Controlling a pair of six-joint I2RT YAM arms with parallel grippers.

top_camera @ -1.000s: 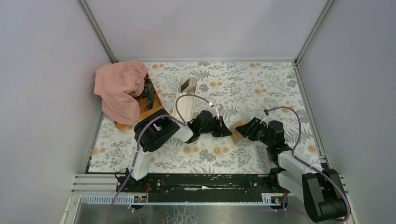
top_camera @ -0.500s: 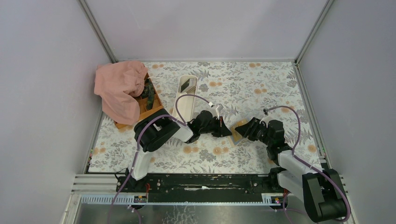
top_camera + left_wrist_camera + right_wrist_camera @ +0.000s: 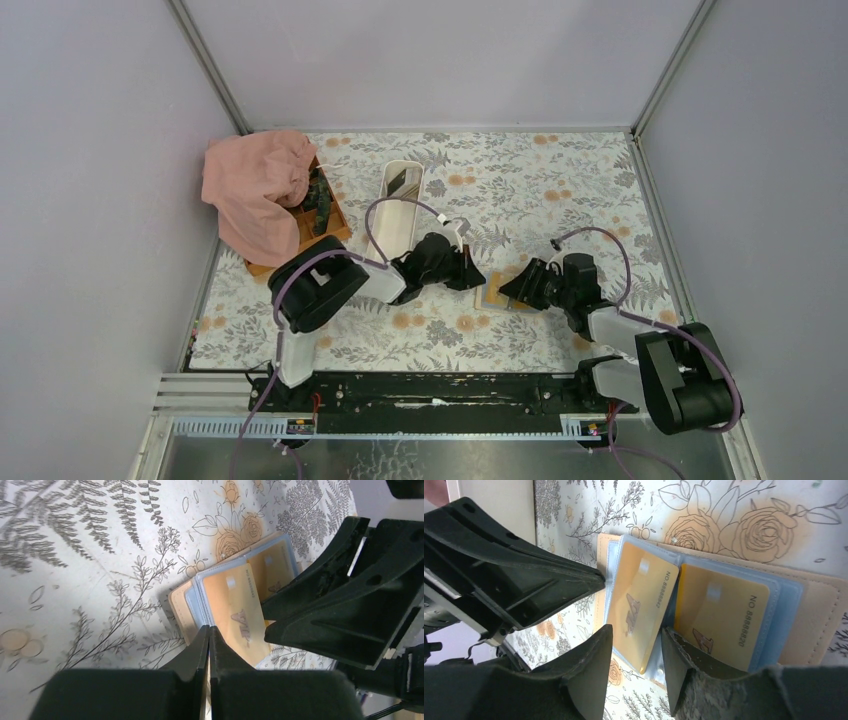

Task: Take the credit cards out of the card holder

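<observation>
Plain pale grey walls close in a counter patterned with grey ferns and orange roses on white, evenly lit, with aluminium posts rising at the far corners and a black rail along its near edge.

The table has a pale surface printed with grey ferns and orange roses. In its far left corner stands a brown wooden box. A pink cloth is draped over most of the box (its left side seems to reach the table). Just beside the box lies a long white tray. The card holder lies open near the middle, tan cover downward, with yellow cards in its blue sleeves.
</observation>
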